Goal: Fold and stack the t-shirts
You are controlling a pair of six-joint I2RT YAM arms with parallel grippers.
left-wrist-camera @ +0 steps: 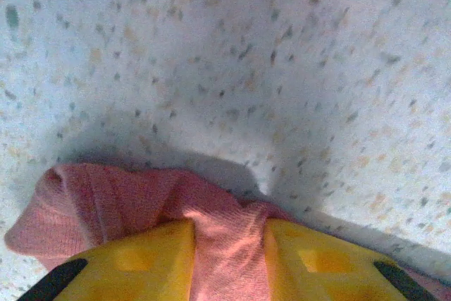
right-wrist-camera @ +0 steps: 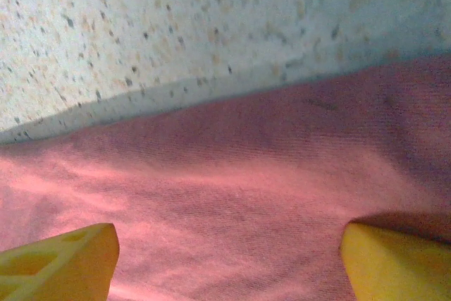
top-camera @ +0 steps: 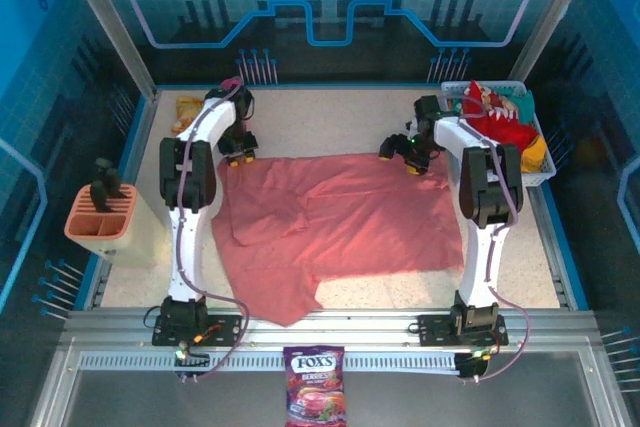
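The large salmon-pink t-shirt (top-camera: 340, 227) lies spread on the speckled table (top-camera: 330, 122), with a flap hanging toward the near edge. My left gripper (top-camera: 238, 155) is at its far left corner. In the left wrist view the yellow fingers (left-wrist-camera: 148, 259) pinch a bunched fold of the pink cloth (left-wrist-camera: 106, 195) at the left gripper (left-wrist-camera: 229, 234). My right gripper (top-camera: 400, 157) is at the shirt's far right edge. In the right wrist view the right gripper (right-wrist-camera: 227, 234) stands open, fingers wide apart over flat pink cloth (right-wrist-camera: 232, 174). A bright red t-shirt (top-camera: 495, 117) lies in the white basket (top-camera: 500, 85).
The white basket at the back right also holds yellow and green cloth. A peach-coloured holder (top-camera: 100, 222) stands at the left edge. A yellow packet (top-camera: 187, 107) and a magenta item (top-camera: 231, 84) lie at the back left. A Fox's sweets bag (top-camera: 315, 397) lies in front of the rail.
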